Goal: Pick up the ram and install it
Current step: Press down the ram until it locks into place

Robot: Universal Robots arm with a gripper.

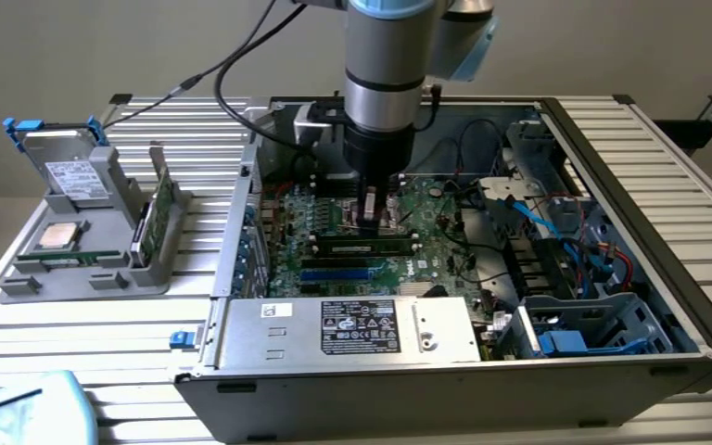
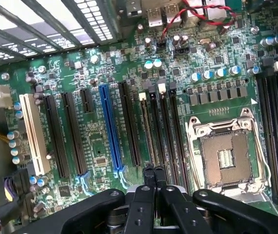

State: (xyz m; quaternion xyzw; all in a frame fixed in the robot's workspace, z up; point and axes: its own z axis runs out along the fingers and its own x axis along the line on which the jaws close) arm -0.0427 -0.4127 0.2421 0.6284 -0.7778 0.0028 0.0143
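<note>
Green and thin, the long ram stick (image 1: 360, 247) lies seated in a motherboard (image 2: 100, 146) slot inside the open grey computer case (image 1: 653, 306), directly under the clenched, empty black hand (image 2: 153, 171), apparently pressing it home.

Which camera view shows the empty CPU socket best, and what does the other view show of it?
The wrist view: the CPU socket lies open to the camera, its metal frame and bare contact field plain to see. In the exterior view the arm and shut gripper stand over that part of the motherboard, so the socket cannot be made out there.
</note>
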